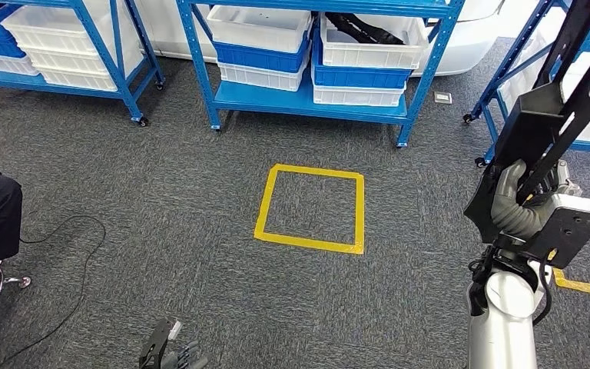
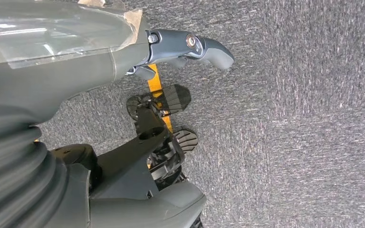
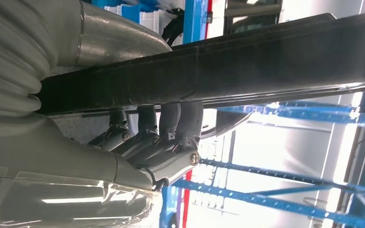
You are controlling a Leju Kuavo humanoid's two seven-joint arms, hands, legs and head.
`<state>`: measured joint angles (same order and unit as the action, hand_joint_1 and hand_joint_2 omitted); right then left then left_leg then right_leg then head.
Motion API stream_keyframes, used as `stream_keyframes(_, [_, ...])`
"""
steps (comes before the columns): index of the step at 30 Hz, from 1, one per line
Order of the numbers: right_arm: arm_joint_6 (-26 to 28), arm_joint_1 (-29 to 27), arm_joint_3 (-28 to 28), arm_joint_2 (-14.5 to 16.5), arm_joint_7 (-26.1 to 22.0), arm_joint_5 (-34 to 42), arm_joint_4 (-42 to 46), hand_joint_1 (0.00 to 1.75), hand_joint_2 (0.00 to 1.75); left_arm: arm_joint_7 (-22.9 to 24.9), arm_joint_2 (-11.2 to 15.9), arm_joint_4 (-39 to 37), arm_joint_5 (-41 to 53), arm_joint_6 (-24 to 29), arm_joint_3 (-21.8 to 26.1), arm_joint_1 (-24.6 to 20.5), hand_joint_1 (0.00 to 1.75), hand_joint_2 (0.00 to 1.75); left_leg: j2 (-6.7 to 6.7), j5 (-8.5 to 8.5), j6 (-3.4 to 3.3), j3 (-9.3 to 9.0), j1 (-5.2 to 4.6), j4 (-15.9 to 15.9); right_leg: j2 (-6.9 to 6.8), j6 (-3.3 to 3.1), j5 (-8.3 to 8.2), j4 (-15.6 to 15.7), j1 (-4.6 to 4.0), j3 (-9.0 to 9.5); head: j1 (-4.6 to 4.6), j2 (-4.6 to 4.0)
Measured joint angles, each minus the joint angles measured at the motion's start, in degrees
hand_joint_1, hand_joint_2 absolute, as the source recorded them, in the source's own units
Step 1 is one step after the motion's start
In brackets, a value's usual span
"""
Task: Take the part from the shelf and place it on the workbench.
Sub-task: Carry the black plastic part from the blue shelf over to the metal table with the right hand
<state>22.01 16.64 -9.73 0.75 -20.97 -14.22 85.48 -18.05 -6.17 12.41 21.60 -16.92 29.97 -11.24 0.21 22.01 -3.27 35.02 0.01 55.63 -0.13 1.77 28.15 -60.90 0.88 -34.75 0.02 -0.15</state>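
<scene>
The long black part [image 1: 553,100] is grasped by the right hand [image 1: 516,201] and held high on the right, apparently for carrying to the workbench, while the left hand [image 1: 170,352] is hung low, released.

**Where my three cameras look**

My head camera sits high and faces forward and down over the grey carpet [image 1: 161,231], taking in the yellow tape square [image 1: 311,209] and the blue shelving [image 1: 319,100] beyond. My left wrist camera hangs close behind my left hand [image 2: 171,104], looking down at that same carpet. My right wrist camera sits tight behind my right hand [image 3: 152,142], facing outward toward blue shelving it shares with the head view.
</scene>
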Motion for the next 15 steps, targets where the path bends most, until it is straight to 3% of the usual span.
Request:
stream_keyframes(8, [-0.04,0.03,0.00,-0.01,0.05,-0.07,-0.01,1.75,1.75,-0.02,0.02,0.00,-0.01,0.01,0.00,0.00,0.00,1.75,-0.05,-0.06,-0.05,0.07,0.00,0.00,0.02,-0.22,0.97,-1.75,0.03,-0.76,0.00,0.00])
stream_keyframes(10, [-0.14,-0.01,-0.01,0.01,0.25,-0.17,-0.03,1.75,1.75,-0.04,0.08,0.00,-0.02,0.02,0.01,0.07,0.00,1.75,-0.32,-0.16,-0.02,0.33,0.01,0.02,0.02,-0.41,3.24,-6.93,0.12,-3.00,0.02,0.00])
stream_keyframes(11, [-0.24,-0.03,-0.02,0.04,0.44,-0.24,-0.07,1.75,1.75,-0.08,0.10,0.00,-0.04,0.02,0.02,0.19,0.00,1.75,-0.71,-0.33,0.13,0.60,0.05,0.06,0.02,-0.19,4.15,-9.34,0.26,-3.85,0.01,0.00])
stream_keyframes(12, [-0.36,-0.01,-0.02,0.10,0.63,-0.34,-0.11,1.75,1.75,-0.16,0.11,0.00,-0.08,0.02,0.02,0.33,0.00,1.75,-1.29,-0.53,0.38,0.94,0.16,0.22,0.07,0.34,4.25,-9.50,0.52,-3.44,0.01,0.00])
stream_keyframes(14, [-0.68,0.37,-0.09,0.38,0.99,-0.69,-0.34,1.75,1.75,-0.53,0.20,-0.01,-0.20,0.05,0.02,0.68,0.00,1.75,-2.89,-0.98,1.66,2.06,0.28,1.15,0.73,0.88,1.83,-2.46,0.83,0.82,-0.01,0.00])
stream_keyframes(15, [-0.80,0.60,-0.11,0.60,1.09,-0.92,-0.46,1.75,1.75,-0.69,0.26,-0.01,-0.24,0.08,0.01,0.88,0.00,1.75,-2.80,-0.09,2.45,3.11,0.40,2.93,0.68,0.34,0.53,1.02,0.92,2.66,-0.11,0.00])
